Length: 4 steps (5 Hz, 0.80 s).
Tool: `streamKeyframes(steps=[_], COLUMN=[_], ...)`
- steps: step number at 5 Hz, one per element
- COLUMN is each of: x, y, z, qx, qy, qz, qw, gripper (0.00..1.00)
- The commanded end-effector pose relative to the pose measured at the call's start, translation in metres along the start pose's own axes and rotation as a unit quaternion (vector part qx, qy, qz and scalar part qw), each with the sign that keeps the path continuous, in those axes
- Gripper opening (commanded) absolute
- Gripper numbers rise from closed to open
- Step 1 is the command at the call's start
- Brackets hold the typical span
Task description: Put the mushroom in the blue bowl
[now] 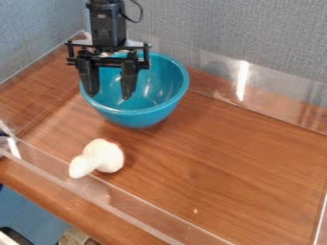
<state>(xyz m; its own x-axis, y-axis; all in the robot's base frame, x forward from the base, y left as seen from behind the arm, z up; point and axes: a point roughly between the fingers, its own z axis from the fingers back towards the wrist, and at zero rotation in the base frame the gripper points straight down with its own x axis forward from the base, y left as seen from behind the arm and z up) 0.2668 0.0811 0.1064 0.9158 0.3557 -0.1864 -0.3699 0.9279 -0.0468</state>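
Note:
The blue bowl (151, 113) stands at the back left of the wooden table. My gripper (109, 86) hangs over the bowl's left rim, pointing down. Its two dark fingers (87, 80) are spread apart with nothing between them. The mushroom (98, 159) lies on its side on the table, outside the bowl and well in front of it, near the front left edge. Mostly its cream-white underside and stem show.
Low clear plastic walls (262, 84) ring the wooden tabletop (217, 153). A grey-blue wall stands right behind the bowl and the arm. The front table edge runs just below the mushroom.

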Motion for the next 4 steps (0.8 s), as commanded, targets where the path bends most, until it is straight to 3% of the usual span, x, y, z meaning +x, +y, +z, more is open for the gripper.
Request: streamKeyframes(steps=[1, 4], x=[-0.007, -0.039], y=[0.009, 0.012], z=[0.014, -0.001], qx=[-0.001, -0.006], qy=[-0.027, -0.02], qz=[0.002, -0.003], qw=[0.9996, 0.9998], gripper=[1.0, 1.0])
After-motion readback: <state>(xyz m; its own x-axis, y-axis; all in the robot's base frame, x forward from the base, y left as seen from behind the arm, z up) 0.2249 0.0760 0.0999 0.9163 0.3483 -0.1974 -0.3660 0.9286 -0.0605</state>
